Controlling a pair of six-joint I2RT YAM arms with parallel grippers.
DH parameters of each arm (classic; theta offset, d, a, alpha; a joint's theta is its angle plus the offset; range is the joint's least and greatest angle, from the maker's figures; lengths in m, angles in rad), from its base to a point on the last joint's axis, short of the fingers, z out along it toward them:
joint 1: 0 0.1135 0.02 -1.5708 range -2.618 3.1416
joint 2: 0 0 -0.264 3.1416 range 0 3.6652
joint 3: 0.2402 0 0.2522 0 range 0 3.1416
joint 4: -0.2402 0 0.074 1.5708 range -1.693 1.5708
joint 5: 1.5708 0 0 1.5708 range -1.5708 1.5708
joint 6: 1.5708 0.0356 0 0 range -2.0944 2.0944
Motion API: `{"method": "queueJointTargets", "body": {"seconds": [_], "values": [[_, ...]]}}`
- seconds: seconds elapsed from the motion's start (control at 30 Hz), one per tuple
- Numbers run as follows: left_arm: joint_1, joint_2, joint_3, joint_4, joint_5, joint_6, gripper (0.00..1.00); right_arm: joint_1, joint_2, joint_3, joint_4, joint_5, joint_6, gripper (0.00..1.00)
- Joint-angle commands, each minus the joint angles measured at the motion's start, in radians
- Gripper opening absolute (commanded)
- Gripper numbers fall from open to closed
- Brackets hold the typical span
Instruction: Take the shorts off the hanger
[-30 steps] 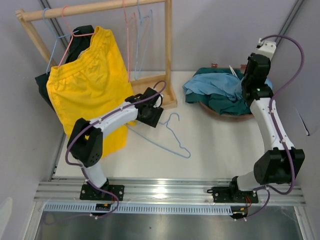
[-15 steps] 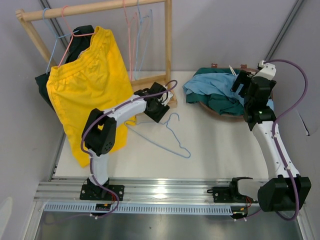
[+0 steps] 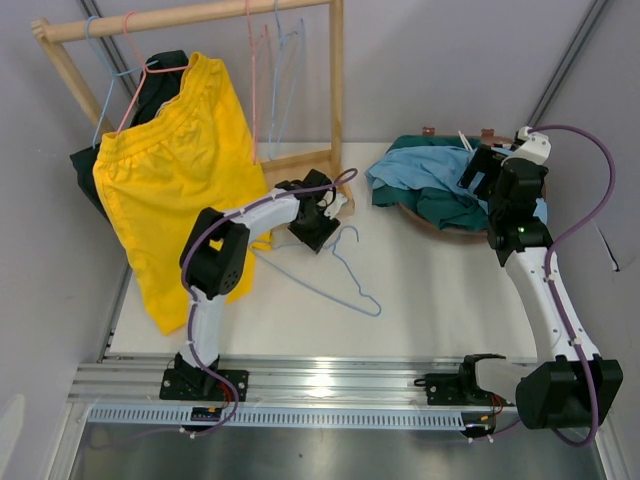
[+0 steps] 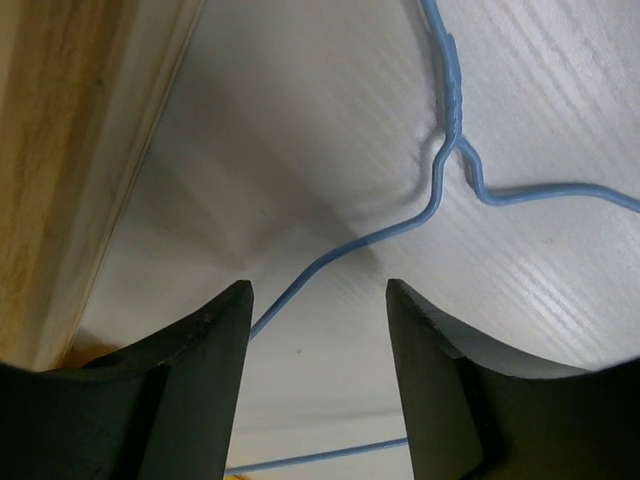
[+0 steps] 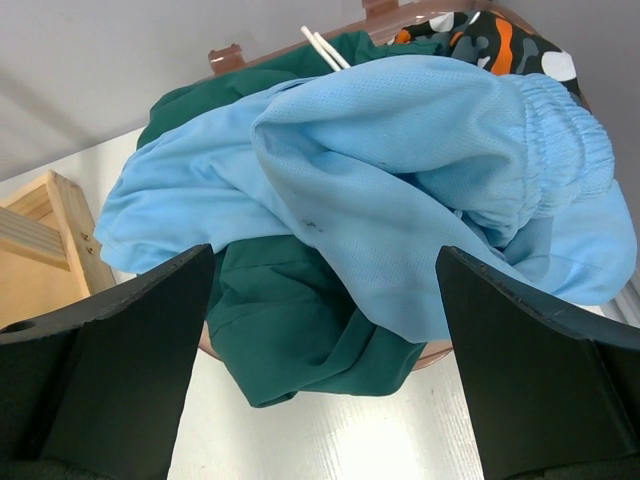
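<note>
From my seat, the black shorts (image 3: 88, 175) on the far left are mostly hidden: only a dark edge shows behind the yellow shorts (image 3: 175, 170). Both hang from the round wooden rail (image 3: 200, 15). The yellow pair is smooth and bright with a gathered waistband, and it sits on a thin pink hanger (image 3: 137, 100). My left arm covers its lower right corner. I cannot see what the black pair hangs on.

Spare wire hangers (image 3: 270, 80) dangle empty further along the rail.

The left gripper (image 4: 316, 295) sits low over the ribbed white table (image 3: 430, 290), just beside the rack's wooden base. Its jaws are parted and hold nothing. Below them lies a blue wire hanger (image 4: 455, 100) with its twisted neck in view.

On the right, a brown basket (image 5: 225, 52) is nearly buried, with only bits of its rim showing. Light blue shorts (image 5: 400, 150) of mesh-like cloth with an elastic waist lie crumpled on top. The green shorts (image 5: 290, 330) spill from underneath, and two white cord ends poke out at the far side. Only a corner of the patterned shorts (image 5: 490, 35) shows.

The right gripper (image 5: 325, 255) hangs above this pile, spread wide and gripping nothing.
</note>
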Motion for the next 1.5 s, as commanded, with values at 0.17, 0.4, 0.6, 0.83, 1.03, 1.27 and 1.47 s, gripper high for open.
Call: {"method": "queueJointTargets", "body": {"seconds": [0.17,0.4,0.6,0.83,1.03,1.27,1.47], "values": [[0.034,0.080,0.101,-0.033,0.124,0.036,0.61,-0.004,-0.041,-0.010,0.015,-0.018,0.025,0.99],[0.034,0.124,0.122,-0.078,0.143,0.035,0.22,-0.004,-0.049,-0.032,0.018,-0.009,0.029,0.99],[0.015,0.106,0.087,-0.089,0.130,0.035,0.00,-0.005,-0.069,-0.038,0.017,0.005,0.031,1.00],[-0.070,-0.047,0.046,-0.031,0.186,-0.062,0.00,-0.005,-0.118,-0.059,-0.003,0.002,0.049,1.00],[-0.179,-0.253,0.012,-0.009,0.151,-0.170,0.00,-0.007,-0.188,-0.050,-0.043,0.015,0.034,0.99],[-0.246,-0.480,0.170,-0.130,-0.079,-0.269,0.00,-0.008,-0.241,-0.052,-0.069,0.005,0.064,0.99],[-0.249,-0.590,0.465,-0.247,-0.389,-0.322,0.00,-0.007,-0.271,-0.058,-0.080,-0.029,0.097,0.99]]}}
